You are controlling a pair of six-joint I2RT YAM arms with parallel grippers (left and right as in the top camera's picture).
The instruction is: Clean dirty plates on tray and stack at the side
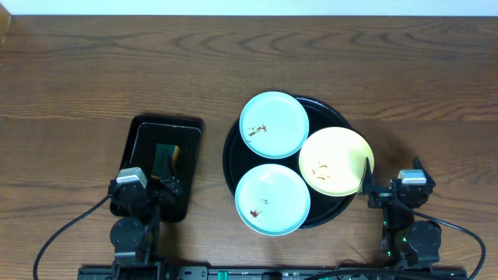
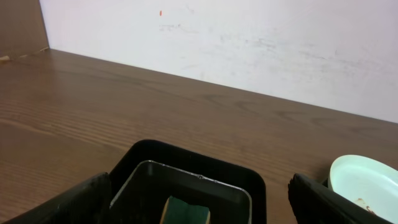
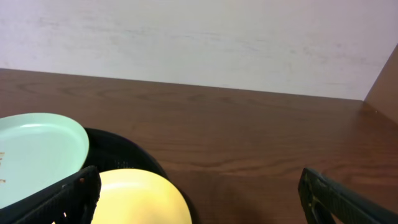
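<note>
Left claw [image 1: 170, 180], right claw [image 1: 367, 187] black; cables [image 1: 66, 228] black.

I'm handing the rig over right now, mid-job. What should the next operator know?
Left gripper: open, empty, over the small rectangular tray, which holds a green block, likely a sponge.
Right gripper: open, empty, at the right edge of the round tray, beside the yellow plate.
Plates: the far turquoise plate, the near turquoise plate and the yellow plate all lie on the round tray, each with brown smears.
Done: nothing visible; no plate cleaned or stacked.
Left: wipe all three plates, then stack them at the side.
</note>
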